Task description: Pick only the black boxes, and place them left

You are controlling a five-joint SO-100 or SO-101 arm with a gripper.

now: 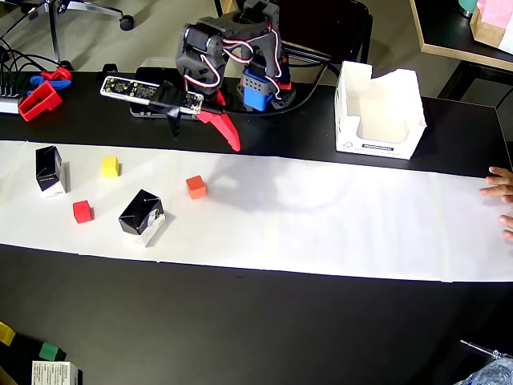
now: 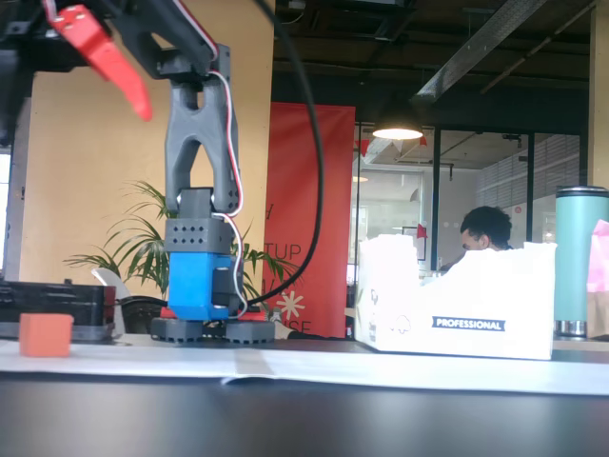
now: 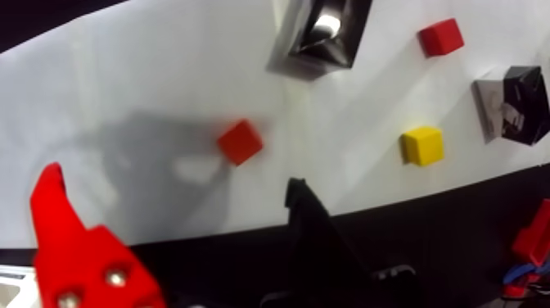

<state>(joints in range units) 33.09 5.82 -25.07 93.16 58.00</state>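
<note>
- The gripper hangs in the air over the back edge of the white paper strip, its fingers spread wide and holding nothing; the wrist view shows the red finger and the black finger well apart.
- Two black boxes lie on the strip. The nearer one sits tilted, just beside the red cube in the overhead view. The other stands near the strip's left end, with the yellow cube beside it.
- The orange cube lies between the gripper and the nearer box, so a straight low sweep would likely knock it. Better to travel high and drop from above.
- Judging from the overhead view, the nearer box is the sensible first target. Turn the wrist so the fingers straddle its narrower faces, since it sits at an angle to the strip.
- Come down far enough to grip the carton's body, not just its top flap, and close gently; thin cardboard may crush or slip.
- Keep the red cube outside the fingers as they close.
- The white open carton and the person's hand at the right edge are well clear of this reach.
</note>
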